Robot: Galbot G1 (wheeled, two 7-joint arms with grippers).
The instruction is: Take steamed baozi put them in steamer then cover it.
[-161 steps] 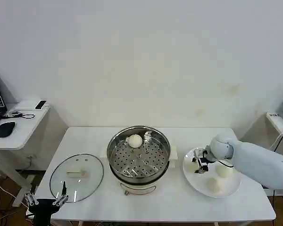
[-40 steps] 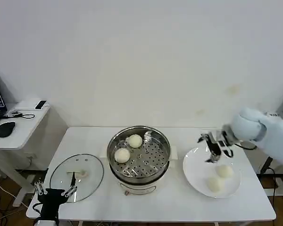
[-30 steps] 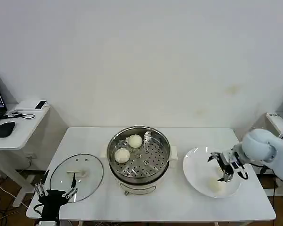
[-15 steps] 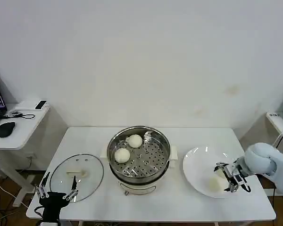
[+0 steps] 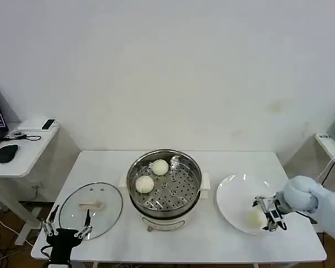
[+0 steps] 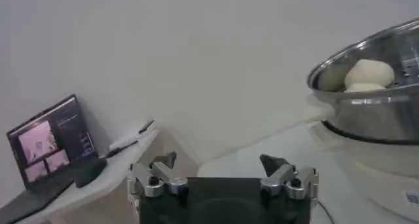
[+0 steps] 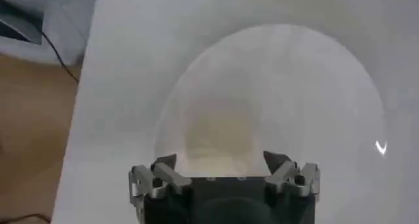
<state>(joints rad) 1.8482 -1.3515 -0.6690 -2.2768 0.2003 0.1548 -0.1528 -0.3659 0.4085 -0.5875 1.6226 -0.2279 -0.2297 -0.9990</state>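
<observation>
R gripper (image 5: 269,215), jaws spread round a pale cream bun (image 5: 255,217) on white plate (image 5: 234,192), right of shiny steel steamer (image 5: 164,187); next: close, lift.

The right gripper (image 5: 269,215) reaches in from the right, angled low, its fingers spread apart. The left gripper (image 5: 66,231) waits at the near left, pointing forward with its fingers parted.

Right claw (image 5: 269,214) over the plate (image 5: 234,195); 2 baozi (image 5: 152,175) in the steamer (image 5: 164,187).
</observation>
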